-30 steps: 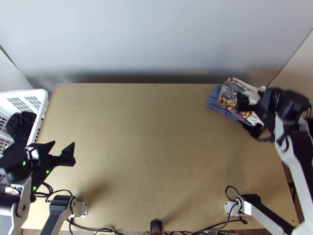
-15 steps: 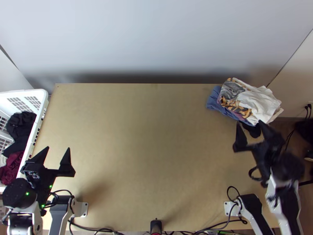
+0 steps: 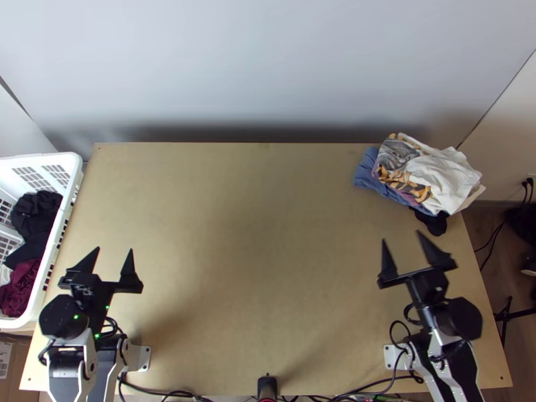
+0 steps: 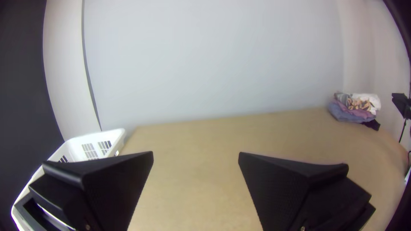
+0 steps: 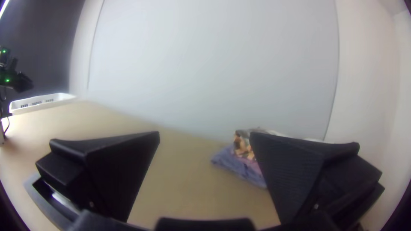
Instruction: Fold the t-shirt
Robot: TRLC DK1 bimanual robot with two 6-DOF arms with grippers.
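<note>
"Where is the t-shirt?"

"I can't tell which piece it is. There is a stack of clothes (image 3: 410, 189) on the tabletop (image 3: 254, 268), so let me place everything from that."

"What is in the stack?"

"A blue folded cloth (image 3: 366, 173) sits low, showing along the stack's left side. Above it comes a purple layer (image 4: 358, 113), then a grey, white and orange patterned cloth (image 3: 396, 151). A rumpled white cloth (image 3: 447, 175) covers the stack's right part, and a black cloth (image 3: 433, 224) pokes out at the near side."

"And the right hand (image 3: 401, 236)?"

"Released, its two flat black fingers spread wide. It is on the near side of the stack, apart from it. In the right wrist view one finger (image 5: 291, 171) partly covers the stack."

"The left hand (image 3: 114, 249)?"

"Released too, fingers well apart. It is far to the left of the stack and nearer the arms' bases."

"Anything else on that side?"

"A white plastic laundry basket (image 3: 47, 159), well to the left of the stack, across the tabletop from it."

"What does it hold?"

"Bunched black fabric (image 3: 35, 209) and a crumpled dark red garment (image 3: 23, 289), both well left of the stack and nearer the bases."
</note>
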